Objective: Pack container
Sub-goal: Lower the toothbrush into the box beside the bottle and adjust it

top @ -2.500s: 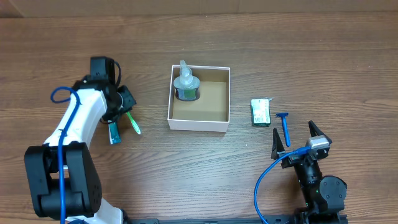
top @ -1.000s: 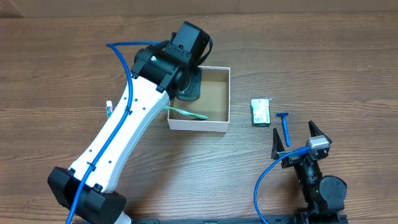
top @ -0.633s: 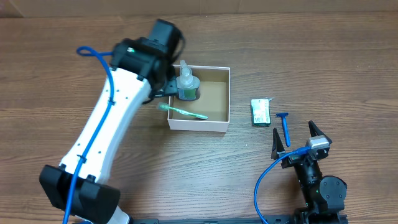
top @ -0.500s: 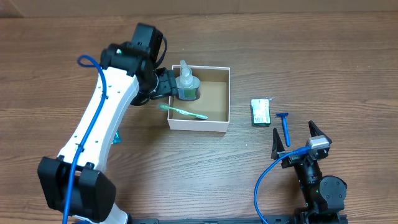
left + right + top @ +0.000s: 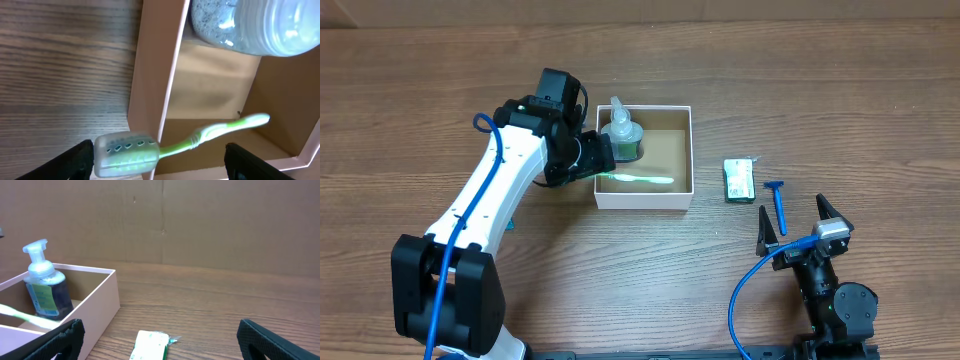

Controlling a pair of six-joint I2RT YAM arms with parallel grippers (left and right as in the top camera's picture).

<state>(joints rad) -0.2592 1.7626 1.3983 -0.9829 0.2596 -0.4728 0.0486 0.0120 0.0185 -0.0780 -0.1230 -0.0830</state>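
Left end effector (image 5: 598, 160) hovers at the left wall of the box (image 5: 642, 199), its two fingers (image 5: 75, 161) spread wide and gripping nothing. Between them, the wrist view shows a toothbrush (image 5: 200, 135). Its capped head is propped at the rim of that left wall, close to one finger. The green handle slants down above the brown floor of the box toward the right wall.

The box, white outside, sits near the middle of the wooden surface (image 5: 820, 80). A clear pump bottle (image 5: 618, 135) stands upright in its back left corner. The bottle carries a greenish label, but from where I stand the print is too small to read.

Over on the right, well apart from the box, lies a small green packet (image 5: 739, 180). Its markings are also too fine to make out. A blue razor (image 5: 777, 200) rests just beside the packet on its right.

Nearer the front edge, the right end effector (image 5: 795, 222) is parked with its fingers splayed and empty, pointing toward the razor and packet without touching either.
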